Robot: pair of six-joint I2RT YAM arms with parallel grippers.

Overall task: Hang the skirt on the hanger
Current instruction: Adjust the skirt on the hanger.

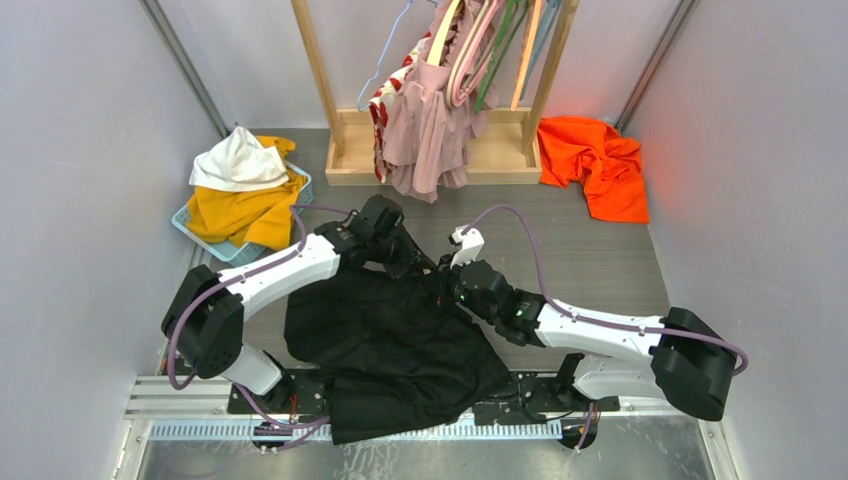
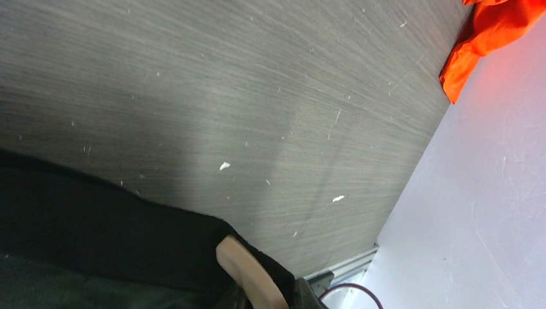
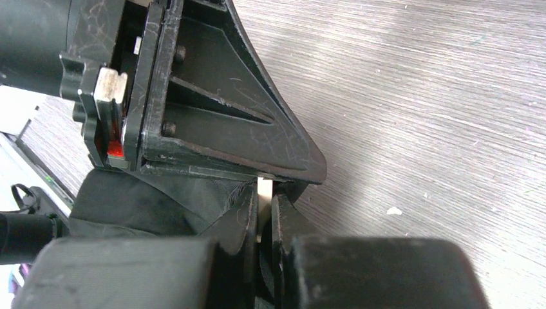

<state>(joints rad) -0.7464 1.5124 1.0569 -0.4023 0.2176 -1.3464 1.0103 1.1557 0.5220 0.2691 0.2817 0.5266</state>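
Note:
The black skirt point(image 1: 390, 340) lies spread on the grey table between the two arms, its lower part hanging over the near edge. Both grippers meet at its far edge. My left gripper point(image 1: 418, 262) is at the skirt's edge, where black cloth point(image 2: 96, 225) wraps over the rounded end of a tan wooden hanger point(image 2: 251, 273); it looks shut on that cloth, though its fingers barely show. My right gripper point(image 3: 264, 203) is shut on a pale strip of the hanger point(image 3: 264, 188), with skirt cloth point(image 3: 167, 199) beside it. Most of the hanger is hidden.
A wooden rack point(image 1: 335, 120) at the back holds several hangers and a pink dress point(image 1: 430, 120). An orange garment point(image 1: 595, 160) lies at the back right. A blue basket point(image 1: 205, 235) with yellow and white clothes stands at the left. Walls close in on both sides.

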